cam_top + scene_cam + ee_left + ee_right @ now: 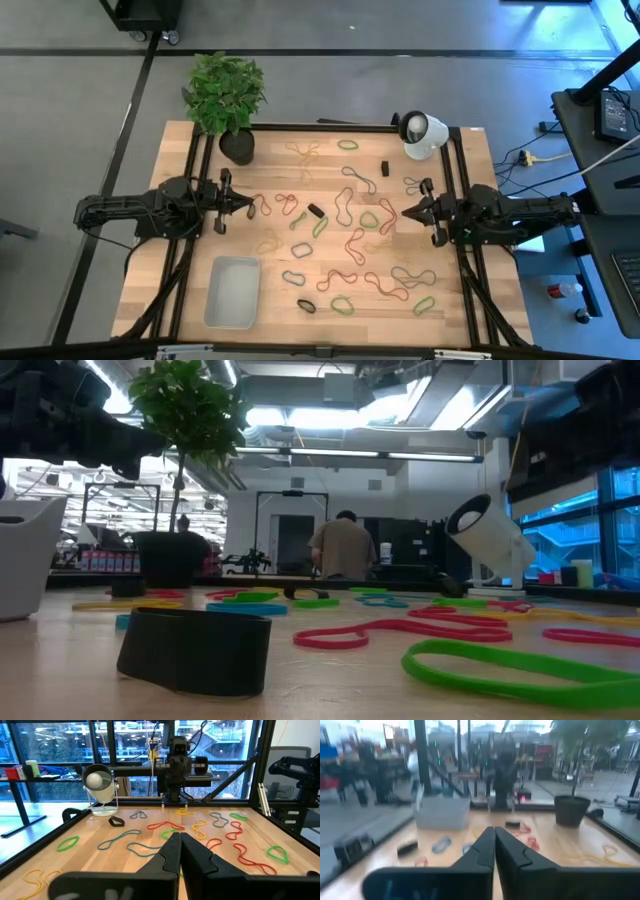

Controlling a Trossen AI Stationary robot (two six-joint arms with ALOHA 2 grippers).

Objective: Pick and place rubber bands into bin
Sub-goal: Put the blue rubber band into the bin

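Many rubber bands (352,243) in red, green, tan, blue and black lie flat across the middle and right of the wooden table. The low view shows a green one (520,665) and a black one (195,650) close up. The pale grey bin (232,292) sits near the table's front left, and also shows in the right wrist view (442,812). My left gripper (250,205) hovers level at the left side, shut and holding nothing (177,836). My right gripper (402,212) hovers level at the right side, facing it, also shut and holding nothing (494,829).
A potted plant in a black pot (237,145) stands at the far left of the table. A white round lamp-like device (420,133) stands at the far right. Black frame rails (196,160) run along both sides. A person (343,548) is in the room behind.
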